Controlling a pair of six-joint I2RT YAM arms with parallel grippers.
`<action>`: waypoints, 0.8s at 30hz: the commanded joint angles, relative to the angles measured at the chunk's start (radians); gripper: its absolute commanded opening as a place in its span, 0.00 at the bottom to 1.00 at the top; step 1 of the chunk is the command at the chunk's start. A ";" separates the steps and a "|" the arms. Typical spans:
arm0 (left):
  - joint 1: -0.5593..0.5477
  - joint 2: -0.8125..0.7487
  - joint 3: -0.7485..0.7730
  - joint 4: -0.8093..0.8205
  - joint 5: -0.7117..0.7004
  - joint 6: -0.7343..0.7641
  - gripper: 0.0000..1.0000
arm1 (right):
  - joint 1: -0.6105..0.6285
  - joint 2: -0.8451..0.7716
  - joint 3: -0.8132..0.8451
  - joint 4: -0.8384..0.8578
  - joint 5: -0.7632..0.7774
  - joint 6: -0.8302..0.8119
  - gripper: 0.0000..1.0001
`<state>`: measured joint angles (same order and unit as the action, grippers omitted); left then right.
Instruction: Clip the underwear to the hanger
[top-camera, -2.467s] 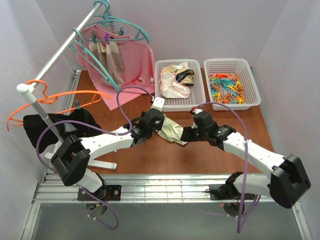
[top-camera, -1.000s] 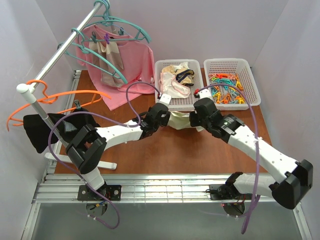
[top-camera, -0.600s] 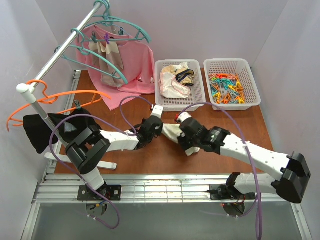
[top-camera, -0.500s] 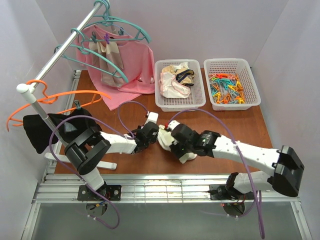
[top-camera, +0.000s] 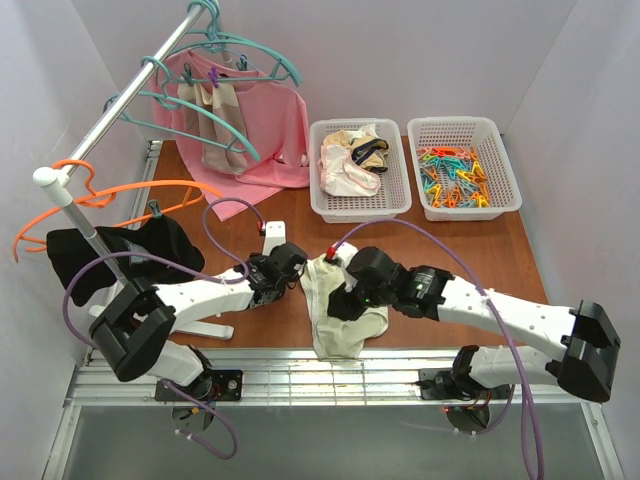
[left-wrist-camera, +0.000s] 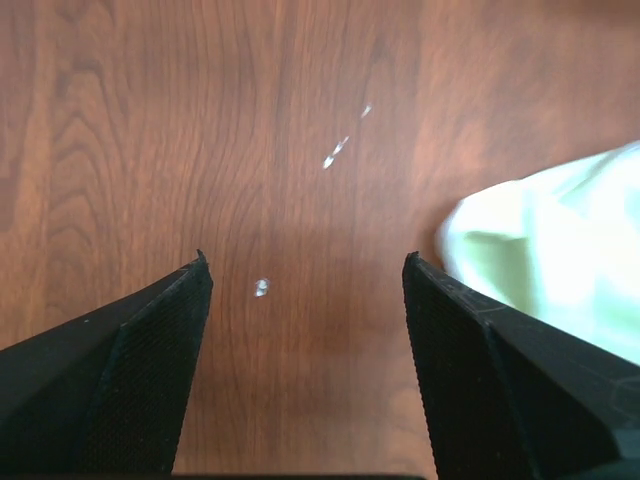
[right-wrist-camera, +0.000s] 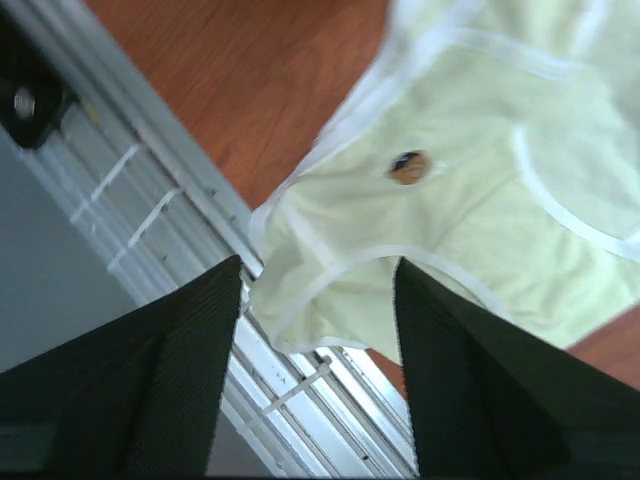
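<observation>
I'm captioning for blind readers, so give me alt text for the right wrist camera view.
Pale cream-yellow thin-fabric briefs with white edging lie on a brown wooden table, one end overlapping the grey metal rail at its edge. The right gripper holds its black fingers open above that end.

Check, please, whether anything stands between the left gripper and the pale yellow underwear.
Nothing visible does. The left gripper hovers open over the wooden table, and the underwear lies close beside one finger, with only wood between them.
</observation>
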<state>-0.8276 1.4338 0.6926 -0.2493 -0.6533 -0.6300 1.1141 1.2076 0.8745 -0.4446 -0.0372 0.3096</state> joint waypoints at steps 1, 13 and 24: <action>-0.021 -0.087 0.094 -0.044 -0.052 -0.046 0.63 | -0.091 -0.068 -0.044 0.020 0.098 0.031 0.51; -0.142 0.057 0.160 0.208 0.293 0.018 0.00 | -0.259 0.162 -0.109 0.155 0.103 0.011 0.01; -0.162 0.270 0.248 0.154 0.338 0.013 0.00 | -0.436 0.214 -0.276 0.339 0.045 0.010 0.01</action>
<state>-0.9859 1.7100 0.8989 -0.0566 -0.2951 -0.6025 0.6930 1.3994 0.6228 -0.1783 0.0254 0.3340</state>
